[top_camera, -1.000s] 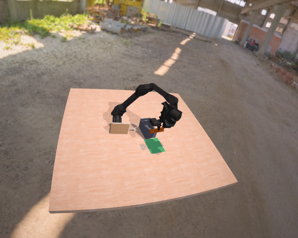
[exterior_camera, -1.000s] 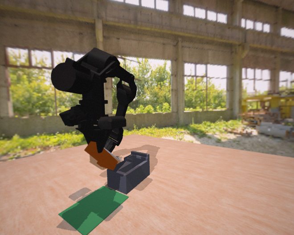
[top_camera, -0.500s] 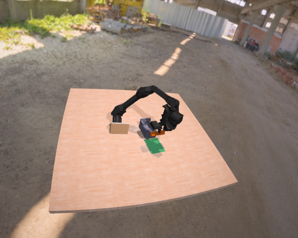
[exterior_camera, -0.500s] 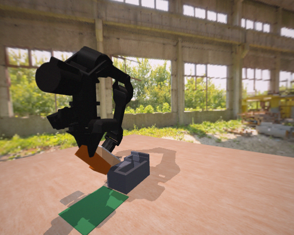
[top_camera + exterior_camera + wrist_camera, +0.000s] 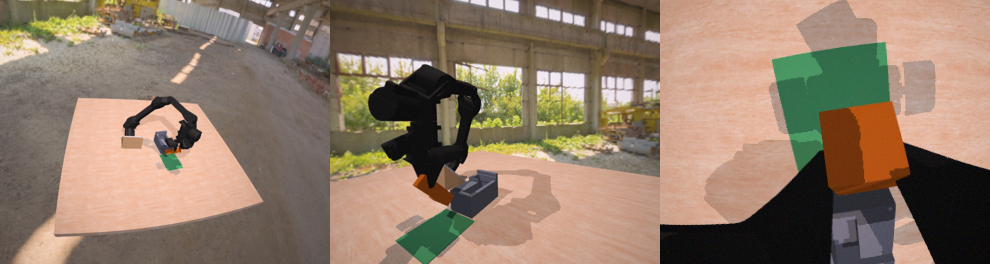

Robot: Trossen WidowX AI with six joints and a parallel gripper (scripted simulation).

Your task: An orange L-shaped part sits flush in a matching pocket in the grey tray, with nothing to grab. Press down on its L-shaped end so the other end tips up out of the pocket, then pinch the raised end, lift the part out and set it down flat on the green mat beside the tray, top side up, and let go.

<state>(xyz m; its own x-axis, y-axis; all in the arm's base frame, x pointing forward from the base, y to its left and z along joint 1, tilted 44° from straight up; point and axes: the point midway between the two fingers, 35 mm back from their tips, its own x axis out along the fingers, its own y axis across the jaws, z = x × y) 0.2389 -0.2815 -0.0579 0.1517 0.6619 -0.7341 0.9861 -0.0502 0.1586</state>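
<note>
My gripper [image 5: 175, 148] [image 5: 431, 183] [image 5: 858, 153] is shut on the orange L-shaped part [image 5: 172, 150] [image 5: 434, 189] [image 5: 861, 148]. It holds the part tilted in the air, just off the near end of the grey tray [image 5: 160, 140] [image 5: 474, 196] [image 5: 861, 242] and above the near edge of the green mat [image 5: 170, 161] [image 5: 434, 233] [image 5: 829, 88]. The part touches neither the mat nor the tray. The tray's pocket is empty. The mat lies flat on the table right beside the tray, partly in the arm's shadow.
The arm's base stands behind a tan block [image 5: 132, 142] [image 5: 448, 178] to the left of the tray. The wooden table [image 5: 110, 192] [image 5: 577, 206] extends widely around the tray and mat.
</note>
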